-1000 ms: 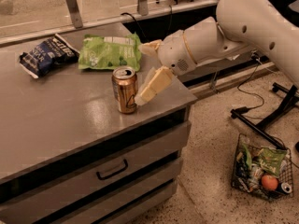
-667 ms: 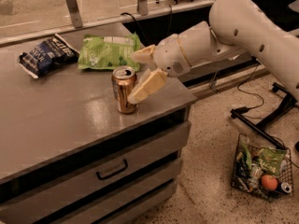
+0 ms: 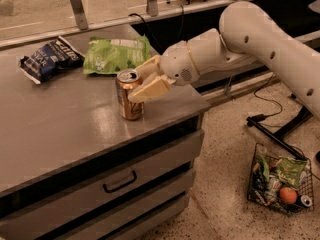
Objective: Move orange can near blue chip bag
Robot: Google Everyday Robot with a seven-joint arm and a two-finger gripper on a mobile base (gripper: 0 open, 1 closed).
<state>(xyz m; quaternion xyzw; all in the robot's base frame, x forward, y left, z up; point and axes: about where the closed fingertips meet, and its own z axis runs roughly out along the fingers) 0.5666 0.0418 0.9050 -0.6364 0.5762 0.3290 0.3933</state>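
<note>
The orange can point(image 3: 128, 104) stands upright on the grey counter point(image 3: 65, 134), near its front right part. My gripper point(image 3: 136, 84) reaches in from the right at can height. Its two cream fingers point(image 3: 150, 89) are spread, one behind the can and one in front of it, with the tips at the can's right side. The gripper is closing. The blue chip bag point(image 3: 47, 59) lies flat at the counter's far left, well apart from the can.
A light-green chip bag point(image 3: 116, 54) lies behind the can, between it and the blue bag. The counter's right edge is just beyond the can. Drawers with a handle point(image 3: 120, 181) are below. A wire basket point(image 3: 280, 184) of items stands on the floor at right.
My gripper has moved left toward the can; its fingers now straddle the can's right side. The can has shifted slightly left; both bags have not moved.
</note>
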